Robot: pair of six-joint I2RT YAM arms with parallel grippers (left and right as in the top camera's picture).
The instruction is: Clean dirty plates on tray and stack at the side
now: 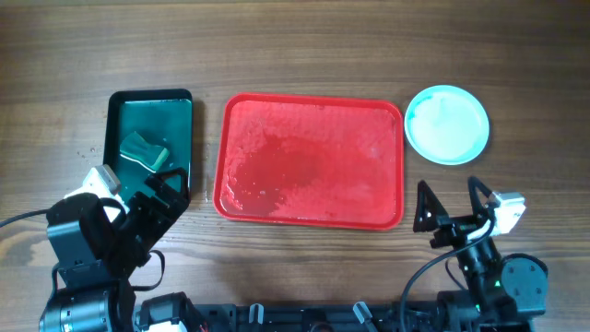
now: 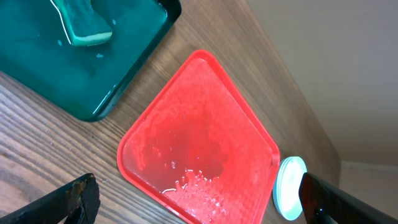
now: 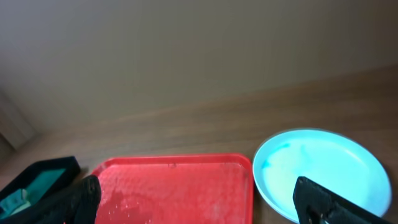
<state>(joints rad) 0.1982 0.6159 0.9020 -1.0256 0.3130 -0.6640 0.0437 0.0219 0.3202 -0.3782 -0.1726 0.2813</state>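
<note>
The red tray (image 1: pixel 313 161) lies mid-table with no plates on it; its floor is wet with droplets. It also shows in the left wrist view (image 2: pixel 199 143) and the right wrist view (image 3: pixel 174 186). The plates (image 1: pixel 447 124) sit stacked on the wood just right of the tray's far right corner, a light turquoise one on top, with a green smear showing at its left edge. The stack also shows in the wrist views (image 2: pixel 289 186) (image 3: pixel 317 168). My left gripper (image 1: pixel 161 189) is open and empty near the front left. My right gripper (image 1: pixel 449 198) is open and empty, in front of the stack.
A dark green narrow tray (image 1: pixel 150 111) stands left of the red tray and holds a green sponge (image 1: pixel 145 150), also in the left wrist view (image 2: pixel 81 25). Bare wood lies around both trays.
</note>
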